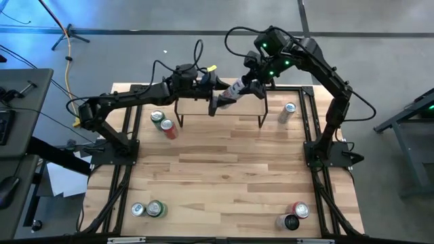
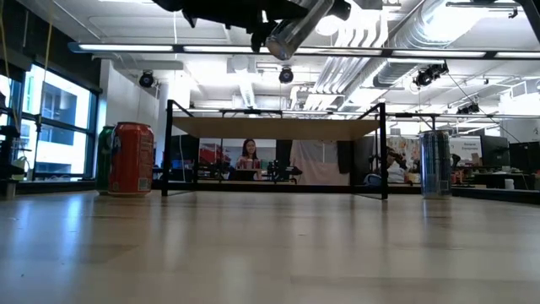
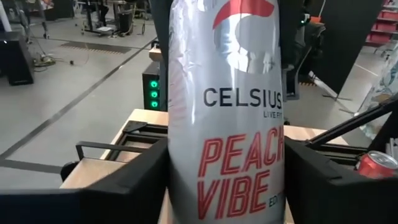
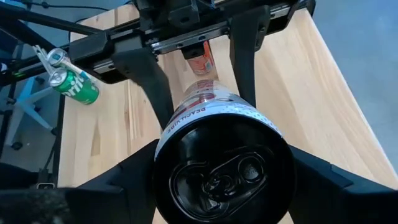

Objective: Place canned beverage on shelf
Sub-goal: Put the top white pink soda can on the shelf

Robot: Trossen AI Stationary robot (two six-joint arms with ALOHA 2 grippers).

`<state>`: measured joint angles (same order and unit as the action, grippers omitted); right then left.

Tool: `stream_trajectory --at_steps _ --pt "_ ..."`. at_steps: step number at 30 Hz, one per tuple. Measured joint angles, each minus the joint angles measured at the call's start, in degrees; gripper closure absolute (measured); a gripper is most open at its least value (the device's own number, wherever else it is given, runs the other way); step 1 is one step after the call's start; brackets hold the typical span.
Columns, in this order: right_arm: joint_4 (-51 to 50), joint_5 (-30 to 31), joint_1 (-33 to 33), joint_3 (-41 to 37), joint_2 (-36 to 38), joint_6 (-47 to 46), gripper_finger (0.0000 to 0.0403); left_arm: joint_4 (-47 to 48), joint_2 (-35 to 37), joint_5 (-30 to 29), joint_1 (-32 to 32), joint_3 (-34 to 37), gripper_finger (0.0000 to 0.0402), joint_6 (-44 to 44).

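Observation:
A tall silver can (image 1: pixel 232 91) with a black lid and red lettering hangs tilted in the air over the far edge of the shelf (image 1: pixel 224 112). In the low view the can (image 2: pixel 295 34) is well above the shelf board (image 2: pixel 274 127). My left gripper (image 1: pixel 218 102) reaches in from the table's left and is shut on the can (image 3: pixel 224 112). My right gripper (image 1: pixel 252 85) comes from the far right and is shut on the can's upper end (image 4: pixel 221 162). My left gripper pinches the can's lower body (image 3: pixel 177 168) between its two fingers, one on each side. The fingers come nearly level from the table's left and lie across the can. The can is clear of the shelf. My right gripper pinches the can's top end, at the wall just under the black lid (image 4: pixel 163 140), between its two fingers. It slants down from the far right. The can tilts with its lid toward this gripper, lifted clear.
A red can (image 1: pixel 169 129) and a green can (image 1: pixel 157 117) stand left of the shelf. A tall silver can (image 1: pixel 288 112) stands to its right. More cans stand at the near left (image 1: pixel 147 209) and near right (image 1: pixel 296 215) corners. Black frame rails run along both table sides.

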<state>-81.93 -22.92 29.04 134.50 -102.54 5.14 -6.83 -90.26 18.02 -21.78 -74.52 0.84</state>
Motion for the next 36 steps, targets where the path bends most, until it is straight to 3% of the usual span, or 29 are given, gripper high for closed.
stream_trajectory --at_steps 3,16,22,28,36 --pt "-0.18 0.02 -0.06 0.00 0.00 0.18 0.0143 -0.14 0.00 0.16 -0.33 0.00 0.0244 0.34" --pt "0.16 0.41 0.04 0.00 0.00 2.84 0.0141 -0.35 0.00 -0.54 -0.44 0.02 0.0247 -1.13" --pt "-1.93 0.89 0.18 0.02 0.04 0.95 0.0076 0.77 -0.06 -0.61 -0.97 0.26 0.0247 -1.12" --pt "-1.81 6.15 0.26 0.02 0.41 2.04 0.0012 1.40 -0.07 -0.59 -2.08 0.24 0.0247 -1.76" --pt "-2.69 8.97 1.83 0.02 4.06 4.43 0.0008 8.88 2.82 -6.54 -7.20 0.22 0.0247 -6.94"
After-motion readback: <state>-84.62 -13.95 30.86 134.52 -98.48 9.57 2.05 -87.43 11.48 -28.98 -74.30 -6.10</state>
